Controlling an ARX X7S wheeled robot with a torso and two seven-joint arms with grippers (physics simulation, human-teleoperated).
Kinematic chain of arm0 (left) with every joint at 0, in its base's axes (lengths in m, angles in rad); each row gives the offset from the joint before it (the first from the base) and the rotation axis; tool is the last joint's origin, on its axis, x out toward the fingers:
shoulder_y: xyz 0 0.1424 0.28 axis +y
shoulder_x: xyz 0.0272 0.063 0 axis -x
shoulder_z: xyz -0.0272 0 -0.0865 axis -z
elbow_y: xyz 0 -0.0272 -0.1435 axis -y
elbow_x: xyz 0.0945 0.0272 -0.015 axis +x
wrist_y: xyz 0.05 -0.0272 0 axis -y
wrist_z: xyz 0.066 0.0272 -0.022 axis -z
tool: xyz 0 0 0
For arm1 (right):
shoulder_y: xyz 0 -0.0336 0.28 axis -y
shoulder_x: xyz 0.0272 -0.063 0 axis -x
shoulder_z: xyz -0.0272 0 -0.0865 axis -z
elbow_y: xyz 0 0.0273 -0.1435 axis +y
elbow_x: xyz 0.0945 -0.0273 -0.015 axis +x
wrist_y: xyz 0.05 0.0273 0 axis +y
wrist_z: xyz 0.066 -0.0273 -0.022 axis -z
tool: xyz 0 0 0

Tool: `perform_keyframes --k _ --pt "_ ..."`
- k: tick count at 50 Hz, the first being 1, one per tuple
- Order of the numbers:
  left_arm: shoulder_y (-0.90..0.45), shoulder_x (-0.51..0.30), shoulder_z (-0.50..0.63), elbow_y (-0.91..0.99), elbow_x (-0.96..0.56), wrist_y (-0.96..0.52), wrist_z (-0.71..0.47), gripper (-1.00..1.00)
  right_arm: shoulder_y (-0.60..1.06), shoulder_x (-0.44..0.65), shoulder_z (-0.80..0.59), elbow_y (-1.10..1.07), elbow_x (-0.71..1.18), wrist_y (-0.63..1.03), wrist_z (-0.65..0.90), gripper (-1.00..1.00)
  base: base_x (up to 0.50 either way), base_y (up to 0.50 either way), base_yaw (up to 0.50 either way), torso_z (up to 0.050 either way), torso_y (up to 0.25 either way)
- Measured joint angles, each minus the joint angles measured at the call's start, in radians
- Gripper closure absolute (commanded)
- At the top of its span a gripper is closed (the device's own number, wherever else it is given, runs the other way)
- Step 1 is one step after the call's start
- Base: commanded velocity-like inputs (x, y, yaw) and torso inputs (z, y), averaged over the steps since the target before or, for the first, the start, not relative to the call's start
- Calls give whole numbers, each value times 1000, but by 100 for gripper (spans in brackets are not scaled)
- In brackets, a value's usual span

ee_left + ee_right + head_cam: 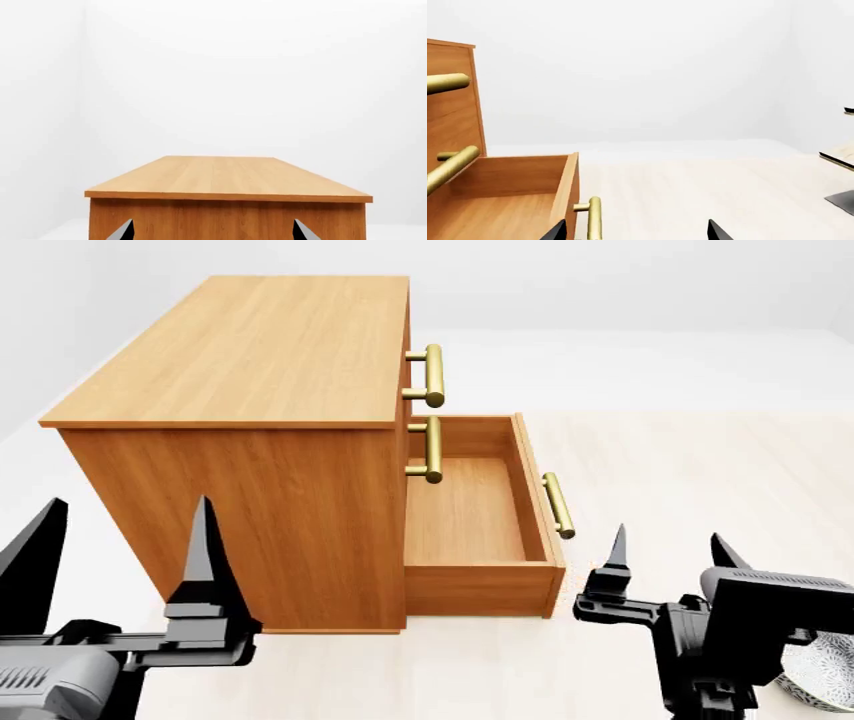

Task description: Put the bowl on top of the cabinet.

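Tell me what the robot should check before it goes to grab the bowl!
1. Flat top of the orange-brown wooden cabinet bare: ok.
2. Left hand open, holding nothing: ok.
3. Right hand open, holding nothing: ok.
4. Small white leaf-patterned bowl found: ok, at the head view's lower right corner, behind the right arm.
5. Bottom drawer shut: not ok, it stands pulled out.
6. Bowl upright: cannot tell.

Cabinet (254,360) — warm matt grained wood, handles (433,375) — shiny brass-like metal, bowl (821,675) glazed, patterned.
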Motion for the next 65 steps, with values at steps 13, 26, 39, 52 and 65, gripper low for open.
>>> perform_keyframes --k 13,26,39,52,65 --pt "-6 -33 9 2 -20 17 -33 -100 36 50 96 0 42 82 25 -100 0 0 0 0 0" --pt "-11 -60 24 0 -31 37 -59 -100 61 101 176 26 69 133 32 -100 0 0 0 0 0" --pt "-15 -83 38 -3 -38 55 -80 -100 93 151 242 66 89 184 36 -100 0 0 0 0 0" --pt "-18 -100 53 -6 -39 70 -97 -100 166 202 254 94 111 290 51 -100 0 0 0 0 0" --pt "-22 -116 68 -9 -40 82 -112 -100 280 233 264 102 167 462 82 -100 0 0 0 0 0"
